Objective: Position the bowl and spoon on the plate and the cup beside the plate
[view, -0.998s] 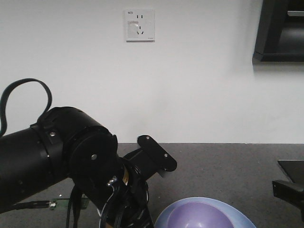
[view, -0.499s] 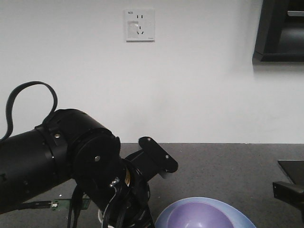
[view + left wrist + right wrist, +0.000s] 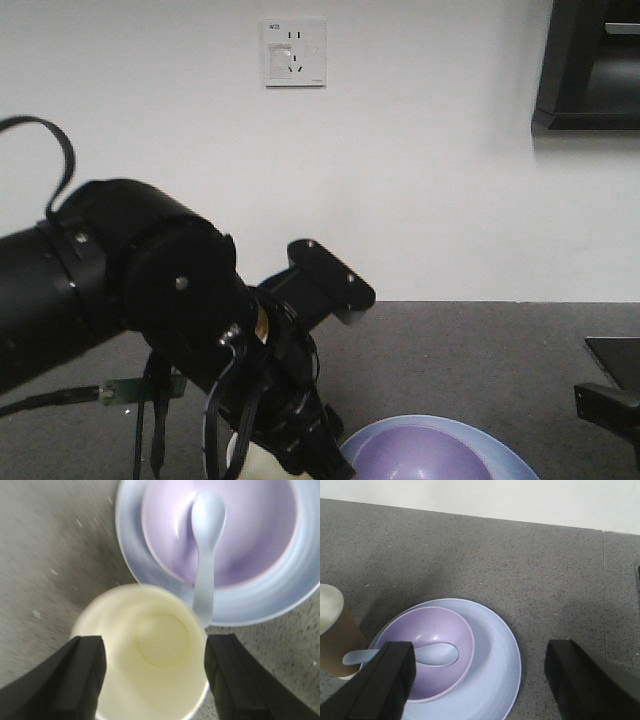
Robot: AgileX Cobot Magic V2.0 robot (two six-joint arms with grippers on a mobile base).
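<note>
Plate [image 3: 492,650]: pale blue, flat on the grey speckled tabletop [image 3: 520,560], near its front edge
Bowl [image 3: 427,635]: lavender, sits on the plate, offset toward the plate's cup side rather than centred
Spoon [image 3: 206,545]: white; scoop rests inside the bowl, handle lies over the bowl rim and out across the plate edge toward the cup
Cup [image 3: 150,650]: brown paper, cream inside, upright, just beside the plate; spoon handle tip reaches its wall in the right wrist view
Left gripper [image 3: 152,672]: fingers [image 3: 80,675] are by the cup; left wrist view is motion-blurred, so firm contact cannot be told
Right gripper [image 3: 480,680]: spread wide, nothing between its fingers, hangs to the right of the plate and bowl
Wall [image 3: 420,180]: white, with a socket [image 3: 294,52]
</note>
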